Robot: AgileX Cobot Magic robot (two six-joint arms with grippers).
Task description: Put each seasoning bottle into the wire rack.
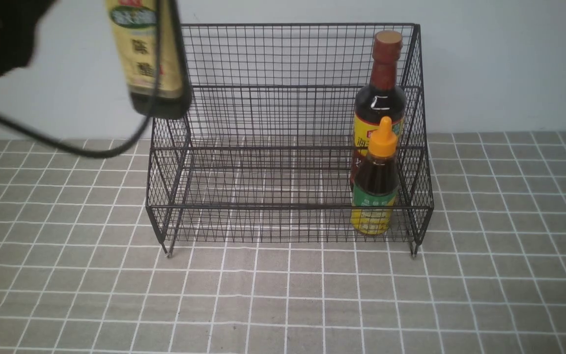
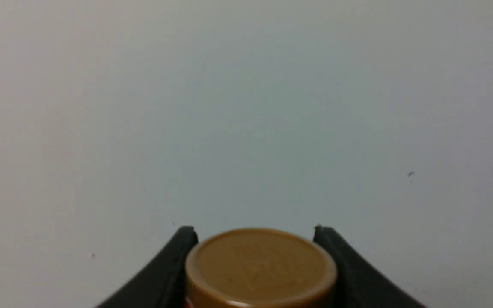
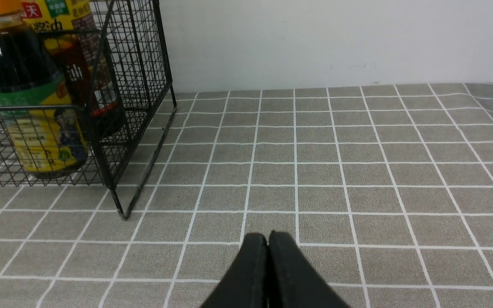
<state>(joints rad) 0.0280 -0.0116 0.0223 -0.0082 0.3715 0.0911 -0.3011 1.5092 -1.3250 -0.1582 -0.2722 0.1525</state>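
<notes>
Left gripper [image 2: 255, 239] pinches the gold-capped bottle [image 1: 148, 54] (smooth round cap) above the black mesh rack [image 1: 288, 137]; right gripper [image 3: 268, 244] pressed together.

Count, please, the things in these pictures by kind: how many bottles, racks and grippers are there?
Seasoning bottles: 3 (tan-label bottle held in the air, brown-red-neck bottle and orange-cap bottle in the rack)
Wire rack: 1
Grippers: 2 (left gripper, right gripper)
Total: 6
</notes>
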